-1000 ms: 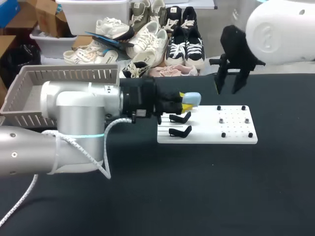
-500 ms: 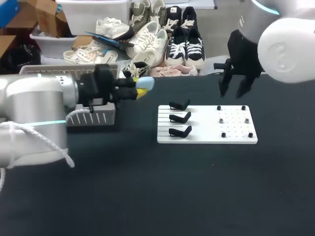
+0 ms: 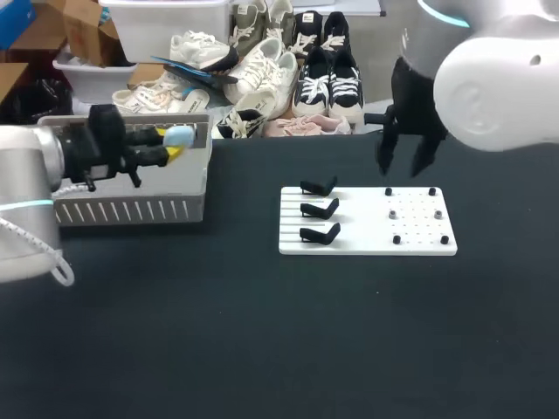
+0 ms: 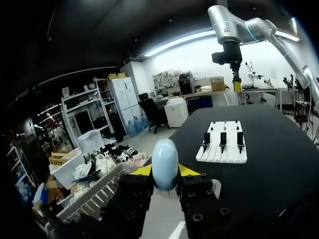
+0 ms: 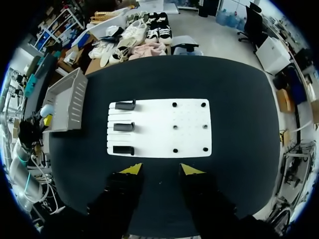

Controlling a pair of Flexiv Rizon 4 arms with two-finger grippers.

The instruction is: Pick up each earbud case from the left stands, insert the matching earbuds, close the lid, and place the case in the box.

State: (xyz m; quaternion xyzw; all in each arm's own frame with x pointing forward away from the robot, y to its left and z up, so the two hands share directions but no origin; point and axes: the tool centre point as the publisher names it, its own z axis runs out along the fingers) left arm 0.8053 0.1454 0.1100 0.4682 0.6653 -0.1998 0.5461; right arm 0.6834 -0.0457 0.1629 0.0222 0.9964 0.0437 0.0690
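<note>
Left gripper (image 4: 165, 171): clenched on a pale blue earbud case (image 4: 165, 163), one yellow fingertip against each side and the rounded end of the case standing out beyond the tips. In the head view this gripper (image 3: 171, 149) comes in level from the left and holds the case (image 3: 179, 136) above the open top of the grey slotted box (image 3: 131, 210), toward the box's right end; the case is clear of the box walls. Right gripper (image 5: 160, 169): released, fingers spread, nothing between them. In the head view it (image 3: 403, 163) hangs pointing down over the far edge of the white board (image 3: 367, 224), apart from the board's surface. The board lies flat on the black table (image 3: 279, 340), well to the right of the box. Three black stands (image 3: 319, 209) sit in a column on the board's left part, and small black pegs (image 3: 396, 239) dot its right part. The right wrist view shows the board (image 5: 169, 127) ahead of the fingers and the box (image 5: 67, 99) beyond the stands' side.
</note>
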